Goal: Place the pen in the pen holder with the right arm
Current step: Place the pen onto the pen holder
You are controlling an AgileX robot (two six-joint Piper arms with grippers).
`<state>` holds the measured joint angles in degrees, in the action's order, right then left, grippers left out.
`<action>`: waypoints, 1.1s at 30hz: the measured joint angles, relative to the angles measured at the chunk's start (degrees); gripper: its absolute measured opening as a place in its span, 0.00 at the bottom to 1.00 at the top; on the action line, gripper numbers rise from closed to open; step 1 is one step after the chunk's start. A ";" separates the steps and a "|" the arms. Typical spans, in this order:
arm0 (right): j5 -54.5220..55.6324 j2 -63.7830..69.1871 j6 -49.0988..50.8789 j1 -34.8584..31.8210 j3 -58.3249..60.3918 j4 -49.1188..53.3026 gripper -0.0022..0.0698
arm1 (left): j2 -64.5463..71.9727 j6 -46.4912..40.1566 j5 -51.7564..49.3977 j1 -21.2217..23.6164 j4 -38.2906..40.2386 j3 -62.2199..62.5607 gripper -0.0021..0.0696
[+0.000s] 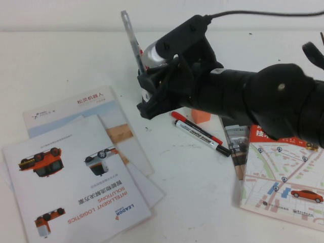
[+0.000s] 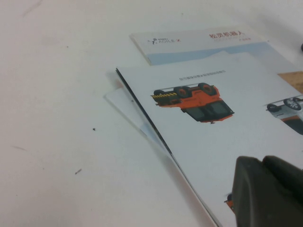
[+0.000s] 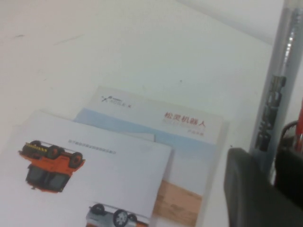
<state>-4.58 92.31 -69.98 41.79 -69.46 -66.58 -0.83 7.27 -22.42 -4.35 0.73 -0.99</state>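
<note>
Nearest us, the brochures (image 1: pixel 76 177) fan across the table (image 1: pixel 61 61); our left gripper (image 2: pixel 270 194) is off to the side, and we cannot tell whether it is open. Further out, our right gripper (image 1: pixel 147 93) is lifted clear of the table, clamping the pen (image 1: pixel 132 40) low on its barrel so most of it stands up above the fingers (image 3: pixel 251 189), likely for dropping in end-first. The pen holder is only partly in sight.
</note>
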 joint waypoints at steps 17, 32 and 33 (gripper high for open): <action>56.77 11.73 88.75 -5.39 5.50 75.86 0.14 | 0.00 0.00 0.00 0.00 0.00 0.00 0.03; 42.84 24.47 89.58 -12.13 -8.03 83.08 0.14 | 0.00 0.00 0.00 0.00 0.00 0.00 0.03; 42.69 25.37 89.58 -12.13 -8.68 83.36 0.14 | 0.00 0.00 0.00 0.00 0.00 0.00 0.03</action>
<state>38.11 117.69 19.60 29.66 -78.13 16.78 -0.83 7.27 -22.42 -4.35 0.73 -0.99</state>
